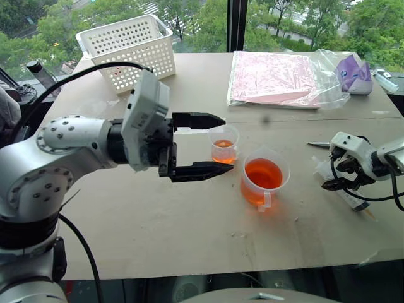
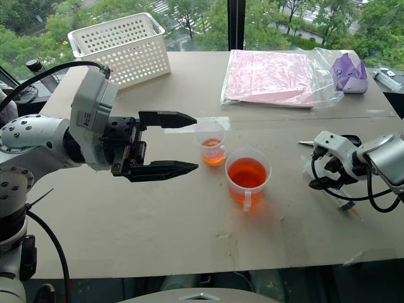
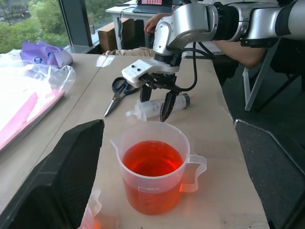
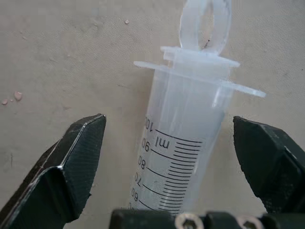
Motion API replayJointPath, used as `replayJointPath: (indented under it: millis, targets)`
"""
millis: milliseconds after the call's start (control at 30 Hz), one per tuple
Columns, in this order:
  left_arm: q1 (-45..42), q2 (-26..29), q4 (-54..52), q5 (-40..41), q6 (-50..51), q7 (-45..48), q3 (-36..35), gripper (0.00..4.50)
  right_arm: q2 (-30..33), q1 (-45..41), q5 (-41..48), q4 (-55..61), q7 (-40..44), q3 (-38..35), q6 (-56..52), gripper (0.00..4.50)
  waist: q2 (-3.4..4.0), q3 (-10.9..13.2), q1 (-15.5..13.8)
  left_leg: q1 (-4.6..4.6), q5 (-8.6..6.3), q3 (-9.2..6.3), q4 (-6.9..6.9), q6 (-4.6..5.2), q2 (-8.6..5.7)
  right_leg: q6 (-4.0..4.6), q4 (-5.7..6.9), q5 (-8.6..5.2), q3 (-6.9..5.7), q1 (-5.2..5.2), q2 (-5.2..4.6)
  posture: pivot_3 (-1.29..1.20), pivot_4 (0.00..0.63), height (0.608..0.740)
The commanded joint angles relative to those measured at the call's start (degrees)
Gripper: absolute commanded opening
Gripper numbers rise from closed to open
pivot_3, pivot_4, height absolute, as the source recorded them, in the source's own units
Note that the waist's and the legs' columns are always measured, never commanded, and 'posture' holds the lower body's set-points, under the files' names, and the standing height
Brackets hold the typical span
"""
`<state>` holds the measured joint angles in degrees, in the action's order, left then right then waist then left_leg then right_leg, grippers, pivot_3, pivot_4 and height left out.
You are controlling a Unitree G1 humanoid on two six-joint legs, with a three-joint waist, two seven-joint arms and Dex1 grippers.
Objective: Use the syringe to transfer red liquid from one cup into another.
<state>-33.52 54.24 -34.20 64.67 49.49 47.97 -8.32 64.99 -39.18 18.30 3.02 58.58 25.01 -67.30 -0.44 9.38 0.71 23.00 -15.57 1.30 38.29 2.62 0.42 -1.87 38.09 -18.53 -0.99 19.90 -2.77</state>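
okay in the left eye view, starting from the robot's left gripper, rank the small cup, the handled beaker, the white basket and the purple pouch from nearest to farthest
From the left gripper:
1. Small cup, right at its fingertips, between the open fingers' ends.
2. Handled beaker, just past the cup, toward the robot's right.
3. White basket, at the table's far left corner.
4. Purple pouch, at the far right, beside the plastic bag.

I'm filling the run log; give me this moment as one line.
syringe: lying on table, between open right gripper fingers, not gripped | left gripper: open, near small cup | beaker: red liquid inside
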Motion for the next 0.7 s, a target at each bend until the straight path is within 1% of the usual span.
replayJointPath:
  millis: [33,133,200,233,300,367,400,600,700]
  targets:
    - [-0.7,-0.2,0.1,-0.9,-1.4,1.4,-0.4,4.48,-1.4,-2.9,-1.4,-1.2,0.5,0.3,-1.9,4.26,0.00,0.0,0.0,0.00,0.00,0.00,0.00,0.00,0.00,0.00,0.00,0.00,-0.01,0.00,0.00,0.00,0.150,0.740]
    - [-0.9,-0.6,0.3,-1.5,-1.6,2.0,-0.2,4.48,-2.2,-3.8,-3.3,-4.3,0.4,1.8,-1.3,4.26,-0.02,0.0,-0.3,0.01,0.00,0.00,0.00,0.00,0.00,0.00,-0.02,0.00,-0.01,-0.01,0.00,0.00,0.150,0.740]
    - [-0.6,-0.6,0.4,-2.4,-1.8,2.6,-0.1,4.48,-2.3,-3.8,-4.0,-5.4,0.9,2.2,-0.6,3.88,-0.02,0.0,-0.3,0.02,0.00,0.00,0.02,0.00,-0.01,0.00,-0.03,0.00,-0.01,-0.01,-0.01,0.00,0.150,0.740]
    - [-0.5,-0.7,0.5,-2.8,-2.0,2.9,-0.1,4.48,-2.4,-4.0,-4.3,-5.8,1.0,2.1,-0.6,3.58,-0.02,0.0,-0.3,0.02,0.00,0.00,0.02,0.00,-0.01,0.00,-0.03,0.00,-0.01,-0.01,-0.01,0.00,0.150,0.740]
    - [-0.6,-0.9,0.6,-3.3,-2.0,3.1,0.1,4.48,-2.7,-4.3,-4.9,-6.5,1.2,1.9,-0.5,2.76,-0.02,0.0,-0.3,0.02,0.00,0.00,0.03,0.00,-0.01,0.00,-0.02,0.00,-0.01,-0.01,-0.01,0.00,0.150,0.740]
    - [-0.9,-1.2,0.6,-3.5,-2.0,3.2,0.3,4.48,-3.0,-4.3,-5.5,-7.2,1.3,1.6,-0.3,1.82,-0.02,0.0,-0.2,0.02,0.00,0.00,0.02,-0.01,-0.01,-0.01,-0.01,0.00,-0.01,-0.01,0.00,0.00,0.150,0.740]
    - [-1.0,-1.3,0.7,-3.5,-2.0,3.2,0.4,4.48,-3.1,-4.3,-5.7,-7.3,1.4,1.5,-0.2,1.51,-0.02,0.0,-0.1,0.01,0.00,-0.01,0.02,-0.01,-0.01,0.00,-0.01,0.00,-0.01,-0.01,0.00,0.00,0.150,0.740]
    - [-1.2,-1.4,0.8,-3.6,-1.9,3.6,0.4,4.48,-2.3,-3.6,-5.2,-6.3,2.1,-0.1,-0.6,1.50,-0.02,0.0,-0.1,0.01,0.00,0.00,0.03,-0.01,-0.01,-0.01,0.00,0.00,-0.01,-0.01,0.00,0.00,0.150,0.740]
    - [-1.4,-1.4,1.0,-3.2,-1.6,3.6,0.1,4.48,-1.1,-4.5,-3.7,-5.2,3.2,-2.8,-1.7,1.50,-0.01,0.0,-0.1,0.02,0.00,-0.01,0.02,-0.01,-0.01,-0.01,0.00,0.00,-0.01,-0.01,0.00,0.00,0.150,0.740]
